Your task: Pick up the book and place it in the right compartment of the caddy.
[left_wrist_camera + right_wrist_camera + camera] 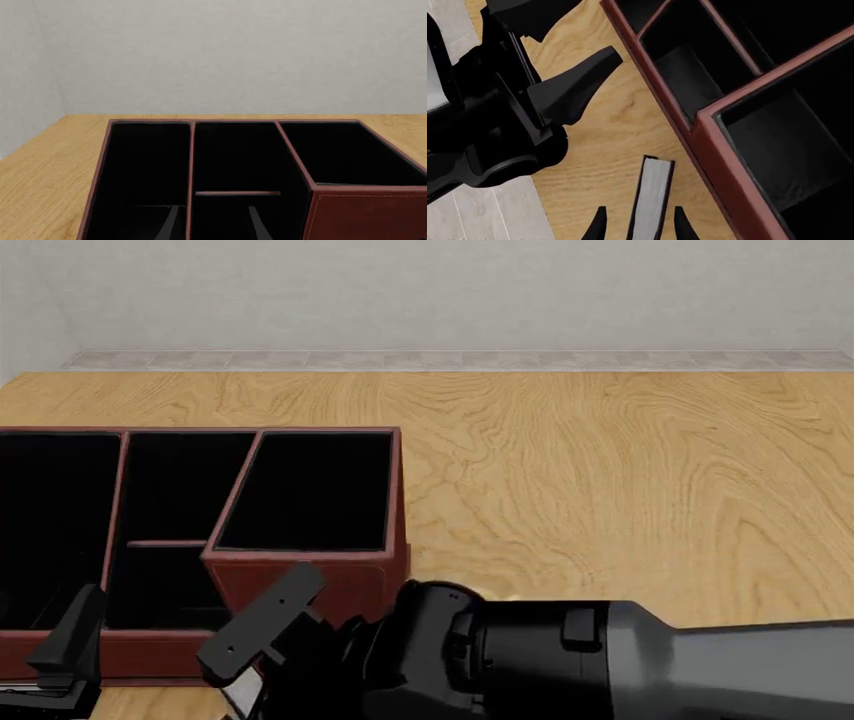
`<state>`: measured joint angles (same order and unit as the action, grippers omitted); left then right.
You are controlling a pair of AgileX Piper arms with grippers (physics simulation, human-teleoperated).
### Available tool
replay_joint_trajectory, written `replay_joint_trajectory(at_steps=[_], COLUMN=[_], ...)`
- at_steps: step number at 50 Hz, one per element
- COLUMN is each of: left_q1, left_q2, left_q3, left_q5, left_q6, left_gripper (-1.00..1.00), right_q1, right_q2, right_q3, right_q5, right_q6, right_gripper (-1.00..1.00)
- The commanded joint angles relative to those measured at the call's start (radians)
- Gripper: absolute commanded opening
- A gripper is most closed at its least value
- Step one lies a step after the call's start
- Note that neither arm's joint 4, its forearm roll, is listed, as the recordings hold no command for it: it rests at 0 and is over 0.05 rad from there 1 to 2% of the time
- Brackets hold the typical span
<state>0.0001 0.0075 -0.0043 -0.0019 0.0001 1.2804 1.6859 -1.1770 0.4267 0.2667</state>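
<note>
The reddish-brown caddy (pixel 310 585) stands at the table's left, and its tall right compartment (pixel 314 490) is black inside with nothing in it. In the right wrist view the book (pixel 650 200) shows edge-on, white page edges up, between the fingers of my right gripper (pixel 639 227), which is open. It stands on the wood just in front of the caddy's front wall (pixel 714 150), beside the right compartment (pixel 787 150). My right gripper (pixel 260 655) sits low in the front view, where its arm hides most of the book. My left gripper (pixel 213 225) is open and faces the caddy (pixel 363 215).
The left arm's gripper (pixel 570 87) is far from the book, by the caddy's left front corner. Bare wooden table (pixel 601 490) stretches right of the caddy to the back wall. Grey floor (pixel 494 215) shows past the table's near edge.
</note>
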Motion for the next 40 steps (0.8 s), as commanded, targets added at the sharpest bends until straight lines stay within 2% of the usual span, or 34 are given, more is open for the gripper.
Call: replay_joint_trajectory(at_steps=[1,39,40], left_q1=[0.0,0.0,0.0], left_q2=[0.0,0.0,0.0], left_q3=[0.0,0.0,0.0], left_q5=[0.0,0.0,0.0], left_q6=[0.0,0.0,0.0], left_gripper=[1.0,1.0,1.0], right_q1=[0.009,0.015,-0.004], right_q2=[0.011,0.036,0.033], right_q3=[0.005,0.026,0.027], right_q5=[-0.008,-0.019,-0.013], right_q6=[0.011,0.042,0.019], right_gripper=[1.0,1.0,-1.0])
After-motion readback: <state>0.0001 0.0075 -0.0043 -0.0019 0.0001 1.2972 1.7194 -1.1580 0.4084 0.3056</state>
